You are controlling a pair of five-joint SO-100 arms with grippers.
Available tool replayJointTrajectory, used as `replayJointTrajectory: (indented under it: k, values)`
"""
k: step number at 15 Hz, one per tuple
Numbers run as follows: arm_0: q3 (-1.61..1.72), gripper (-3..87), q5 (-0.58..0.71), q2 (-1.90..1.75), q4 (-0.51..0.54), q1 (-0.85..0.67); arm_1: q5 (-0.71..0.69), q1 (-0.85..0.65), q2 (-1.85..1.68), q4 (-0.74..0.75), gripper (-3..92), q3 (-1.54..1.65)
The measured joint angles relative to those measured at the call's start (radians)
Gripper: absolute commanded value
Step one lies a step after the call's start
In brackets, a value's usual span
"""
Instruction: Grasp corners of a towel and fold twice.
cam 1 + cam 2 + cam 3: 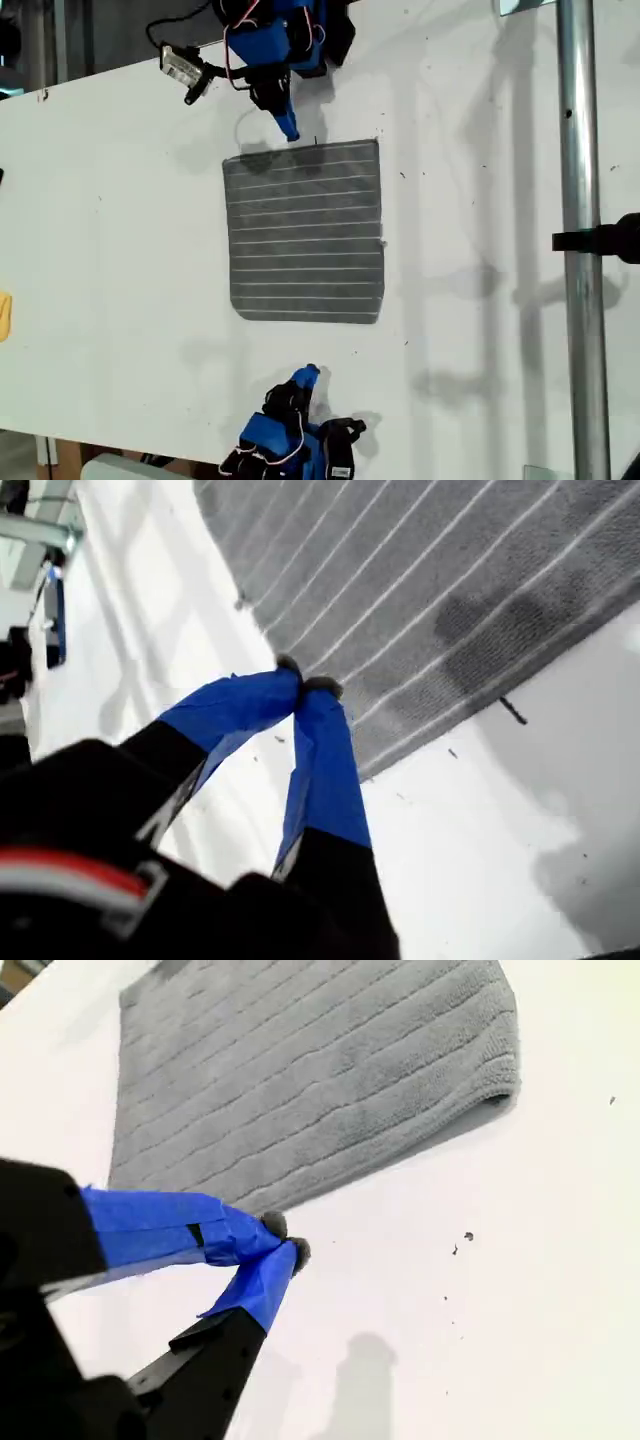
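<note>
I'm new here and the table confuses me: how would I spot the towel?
Look at the white table in the exterior view; the towel lies flat in its middle, between the two blue arms. It is the only dark grey cloth, a rectangle crossed by thin pale stripes.

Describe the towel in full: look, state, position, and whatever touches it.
The towel is a dark grey, soft-looking terry cloth with thin pale stripes, evenly spaced. It lies flat and roughly square on the white table, near the middle of the exterior view. One edge looks thick and rounded, perhaps a fold. My first gripper is shut with its tips by one edge; whether they touch it is unclear. My second gripper is shut just off the opposite edge, holding nothing.
</note>
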State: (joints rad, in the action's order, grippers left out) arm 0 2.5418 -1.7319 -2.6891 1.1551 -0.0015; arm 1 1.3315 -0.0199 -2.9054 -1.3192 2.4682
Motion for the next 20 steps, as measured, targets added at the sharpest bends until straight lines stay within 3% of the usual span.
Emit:
replayJointTrajectory:
  k: [4,6,9,11,16,19,20]
  values:
    - [-0.368,-2.9,0.061,0.442,0.051,0.04,-0.097,0.224,0.296,-0.144,-0.3,-0.258]
    - [-0.428,-2.9,0.052,0.508,0.055,0.075,-0.132,0.345,0.37,-0.173,27.2,-0.31]
    - [-0.43,-2.9,0.032,0.549,0.051,0.095,-0.229,0.382,0.425,-0.212,37.5,-0.313]
    - [-0.465,-2.9,0.031,0.597,0.048,0.097,-0.282,0.36,0.506,-0.158,37.9,-0.233]
    - [-0.557,-2.9,0.031,0.692,0.046,0.098,-0.354,0.275,1.092,0.146,35.9,-0.227]
    - [-0.569,-2.9,0.018,0.724,0.046,0.104,-0.36,0.259,1.197,0.222,26.2,-0.227]
    - [-0.569,-2.9,0.014,0.729,0.046,0.104,-0.36,0.259,1.197,0.23,14.0,-0.227]
